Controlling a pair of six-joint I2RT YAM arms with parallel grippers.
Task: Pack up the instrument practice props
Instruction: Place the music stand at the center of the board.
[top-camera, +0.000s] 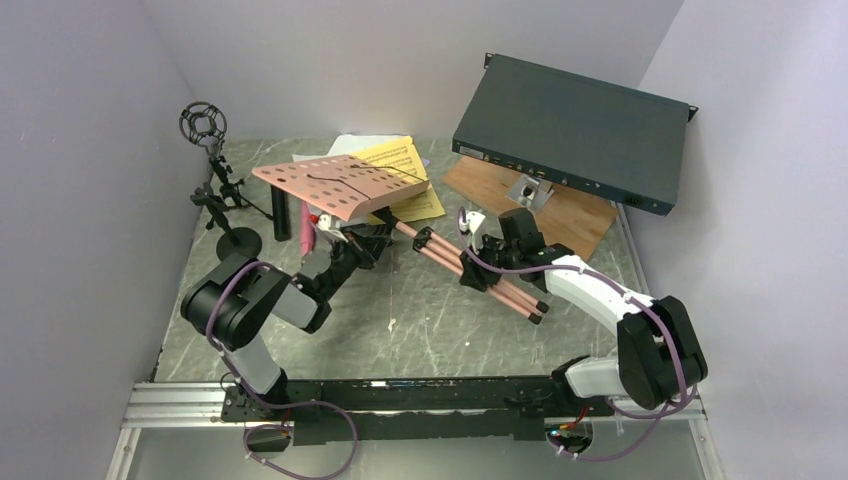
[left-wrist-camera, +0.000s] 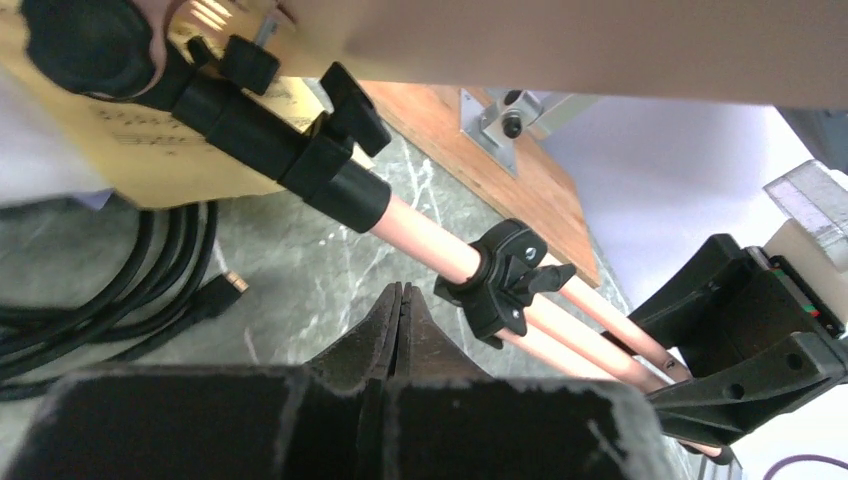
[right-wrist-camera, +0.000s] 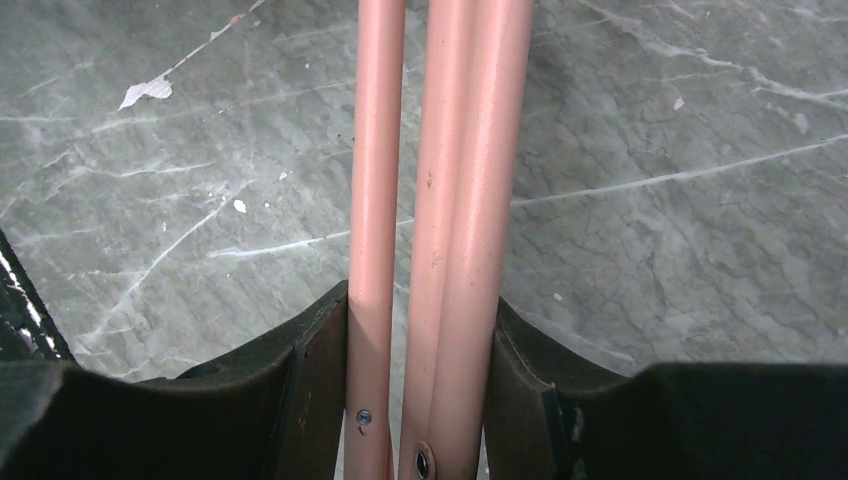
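The pink perforated music desk (top-camera: 340, 185) lies tilted at the back middle. Its folded pink tripod legs (top-camera: 470, 270) stretch along the table toward the front right. My right gripper (top-camera: 492, 268) is shut on the legs, and in the right wrist view the legs (right-wrist-camera: 440, 200) sit clamped in the right gripper (right-wrist-camera: 420, 335). My left gripper (top-camera: 372, 246) is shut and empty under the desk, and in the left wrist view the left gripper (left-wrist-camera: 402, 300) sits just beside the pole (left-wrist-camera: 425, 238). Yellow sheet-music pages (top-camera: 408, 165) and white pages (top-camera: 350, 143) lie behind the desk. A pink microphone (top-camera: 303, 228) and a black microphone (top-camera: 282, 215) lie at its left.
Small black mic holders (top-camera: 210, 130) stand at the back left by the wall. A dark teal rack box (top-camera: 575, 130) leans over a brown wooden board (top-camera: 560, 215) at the back right. Black cables (left-wrist-camera: 100, 290) lie near the left gripper. Walls close in on both sides.
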